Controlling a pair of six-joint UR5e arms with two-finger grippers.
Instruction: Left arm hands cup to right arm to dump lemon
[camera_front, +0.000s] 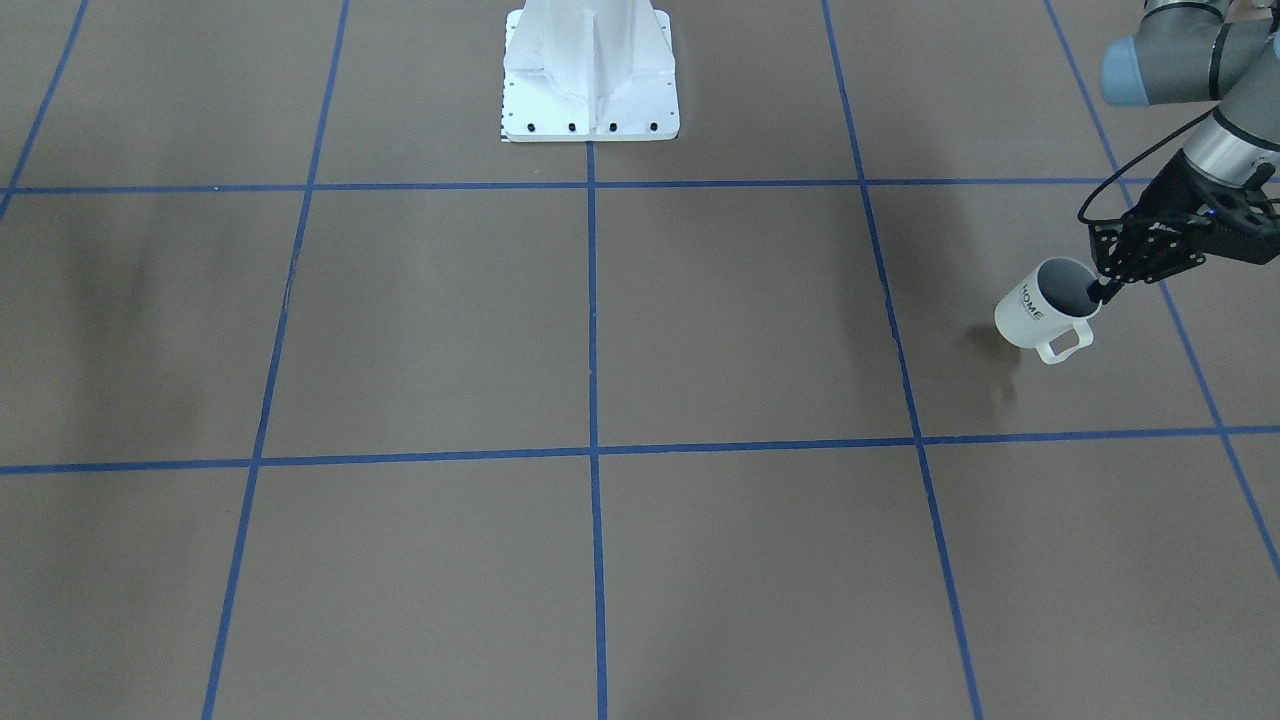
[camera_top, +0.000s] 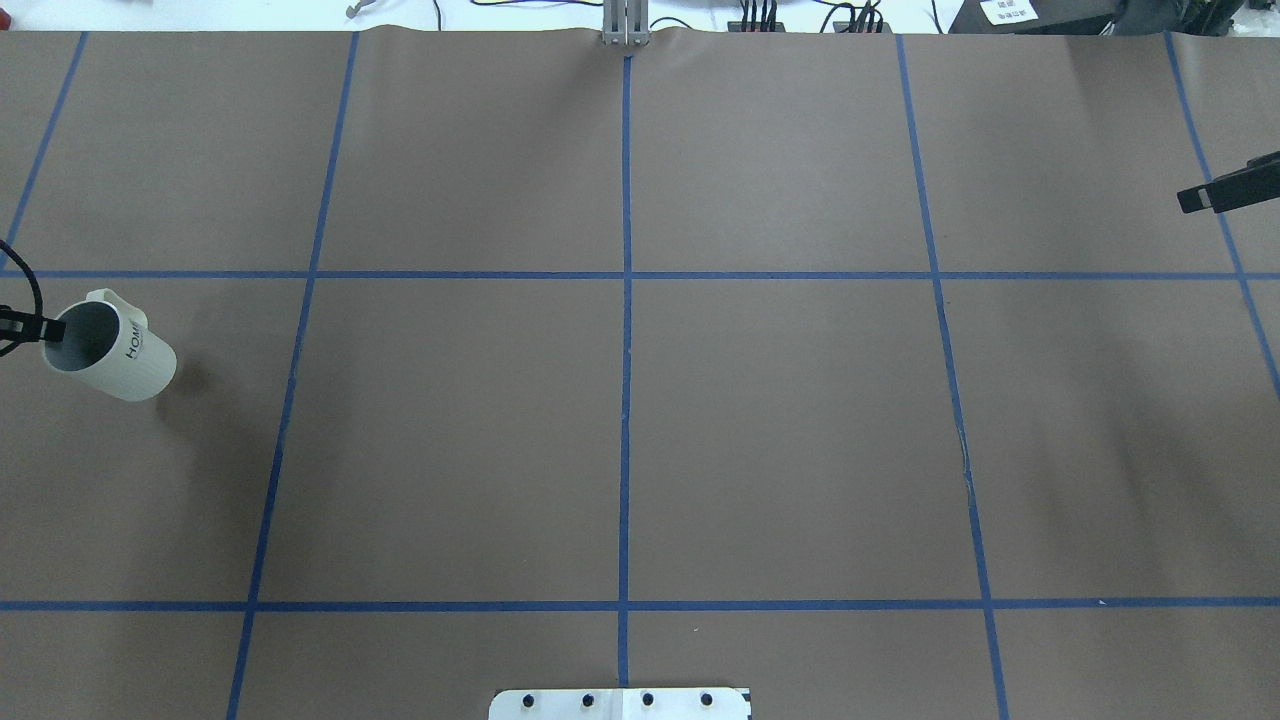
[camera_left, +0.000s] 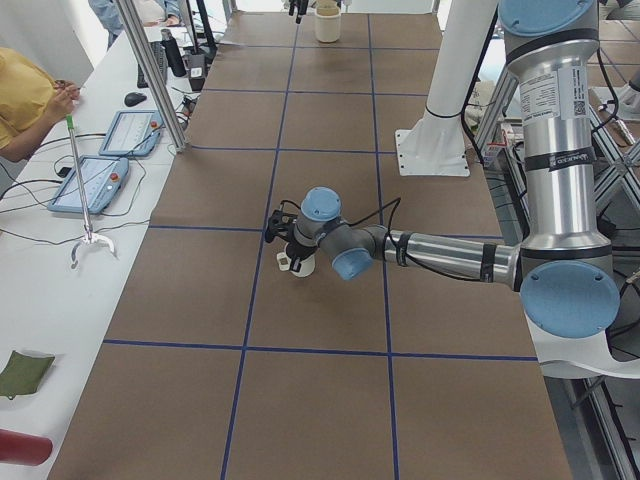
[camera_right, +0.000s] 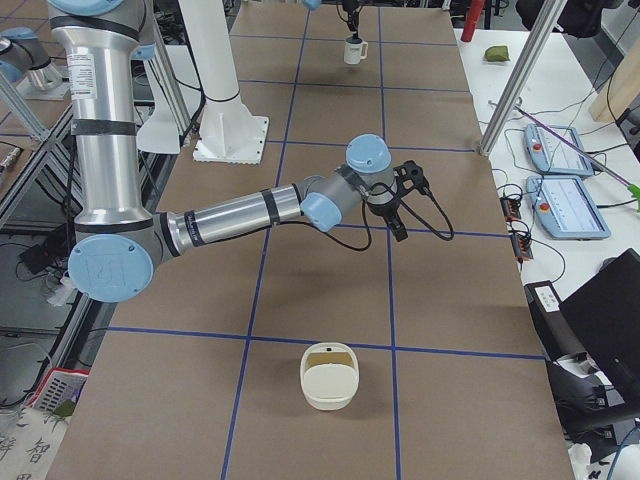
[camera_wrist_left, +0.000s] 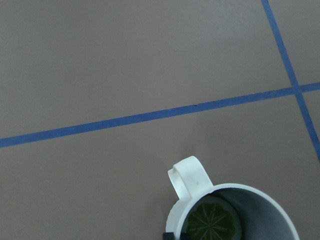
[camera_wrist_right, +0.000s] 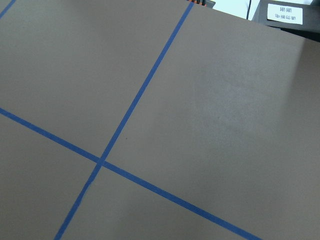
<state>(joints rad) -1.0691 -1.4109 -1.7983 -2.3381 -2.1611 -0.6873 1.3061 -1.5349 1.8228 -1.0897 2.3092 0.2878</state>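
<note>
Closest, in the left wrist view, the cup (camera_wrist_left: 240, 210) is a smooth white mug with a squared loop handle and a grey inside. A round, dark green lemon (camera_wrist_left: 212, 223) slice with ribbed segments lies at its bottom. The left end effector (camera_front: 1103, 292) is clenched on the cup's rim near the handle, with one black finger showing inside the mouth (the mug hangs tilted, its black "HOME" lettering turned toward the middle of the surface). All this is at the robot's left end of the surface (camera_top: 780, 430), a matte brown sheet divided by blue tape lines into large rectangles. Further along, a white metal pedestal (camera_front: 590, 70) is bolted at the robot's edge. Beyond it the right end effector (camera_right: 400, 212), black and angular, hovers well apart from the cup; it is released. Farthest, a cream tub (camera_right: 328, 378) with rounded corners sits near the right end.
</note>
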